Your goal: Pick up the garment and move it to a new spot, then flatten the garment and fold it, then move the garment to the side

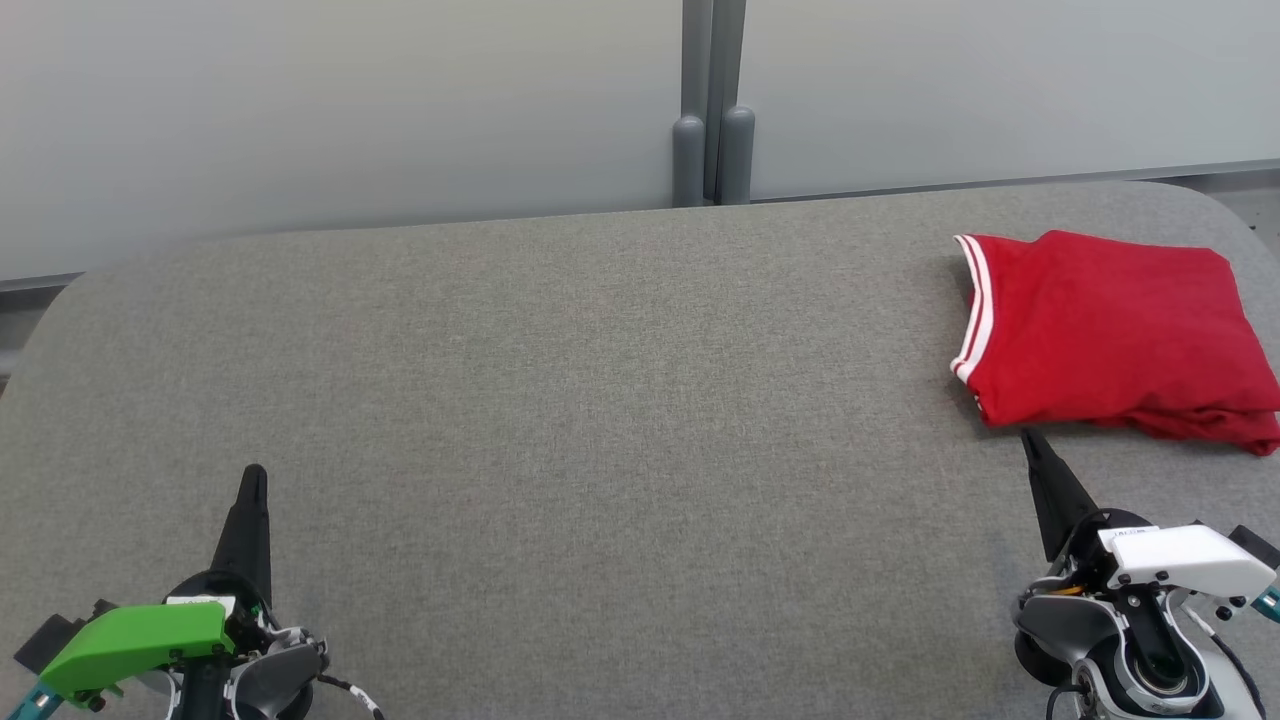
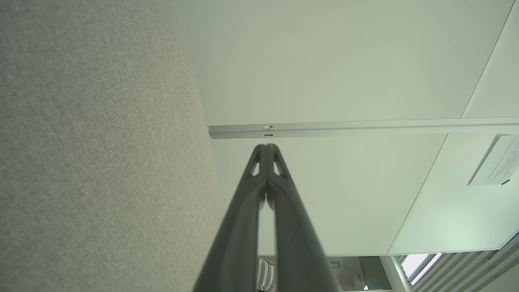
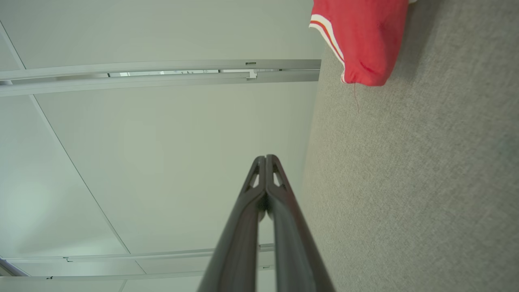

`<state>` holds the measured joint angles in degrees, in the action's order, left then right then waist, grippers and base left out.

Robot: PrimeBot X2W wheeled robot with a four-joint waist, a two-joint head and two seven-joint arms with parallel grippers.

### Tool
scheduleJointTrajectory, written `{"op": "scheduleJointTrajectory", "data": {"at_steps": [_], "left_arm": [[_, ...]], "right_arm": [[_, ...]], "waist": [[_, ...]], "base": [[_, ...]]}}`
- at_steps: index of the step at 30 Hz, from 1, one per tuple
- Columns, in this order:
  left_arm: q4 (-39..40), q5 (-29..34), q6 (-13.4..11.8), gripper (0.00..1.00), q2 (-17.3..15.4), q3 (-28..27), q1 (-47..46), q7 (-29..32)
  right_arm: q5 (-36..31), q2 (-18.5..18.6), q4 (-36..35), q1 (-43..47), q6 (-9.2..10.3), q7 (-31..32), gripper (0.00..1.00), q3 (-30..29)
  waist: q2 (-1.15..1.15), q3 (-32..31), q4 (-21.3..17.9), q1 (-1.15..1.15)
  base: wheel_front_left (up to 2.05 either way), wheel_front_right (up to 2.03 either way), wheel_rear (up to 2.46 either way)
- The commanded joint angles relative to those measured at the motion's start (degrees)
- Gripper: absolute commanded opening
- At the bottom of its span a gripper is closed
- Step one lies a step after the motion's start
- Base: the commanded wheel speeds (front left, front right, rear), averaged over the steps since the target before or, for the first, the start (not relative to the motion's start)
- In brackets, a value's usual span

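Drawing the closed, empty right tool (image 1: pixel 1029 437) back without snagging the folded garment (image 1: pixel 1110 330) at the tabletop's (image 1: pixel 600 400) right edge matters most, I judge; left tool (image 1: pixel 254 472) closed too.

we have the grey table top (image 1: pixel 560 400) bare across its left, middle and near side, so a gripper can sweep there freely. the one obstacle on it is the folded red garment (image 1: pixel 1110 335) at the far right, just ahead of our right gripper (image 1: pixel 1030 442). past the far edge, the pale wall panels (image 1: pixel 300 110) and grey double post (image 1: pixel 712 150) block any reach.
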<state>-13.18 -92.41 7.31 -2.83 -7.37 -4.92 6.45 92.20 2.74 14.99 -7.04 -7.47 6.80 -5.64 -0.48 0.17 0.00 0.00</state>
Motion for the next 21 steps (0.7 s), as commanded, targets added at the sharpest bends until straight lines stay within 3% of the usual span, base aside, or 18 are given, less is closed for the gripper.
{"op": "scheduleJointTrajectory", "data": {"at_steps": [1, 21], "left_arm": [[0.2, -0.1, 0.3, 0.00, 0.0, -0.1, -0.8, 0.0], [0.2, -0.1, 0.3, 0.00, 0.0, -0.1, -0.8, 0.0]], "right_arm": [[0.4, 0.3, -0.2, -0.3, -0.03, 0.1, 0.00, 0.0], [0.4, 0.3, -0.2, -0.3, -0.04, 0.1, 0.00, 0.0]], "waist": [[0.48, 0.0, 0.0, 0.00], [0.48, 0.0, 0.0, 0.00]], "base": [[0.00, 0.00, 0.00], [0.00, 0.00, 0.00]]}}
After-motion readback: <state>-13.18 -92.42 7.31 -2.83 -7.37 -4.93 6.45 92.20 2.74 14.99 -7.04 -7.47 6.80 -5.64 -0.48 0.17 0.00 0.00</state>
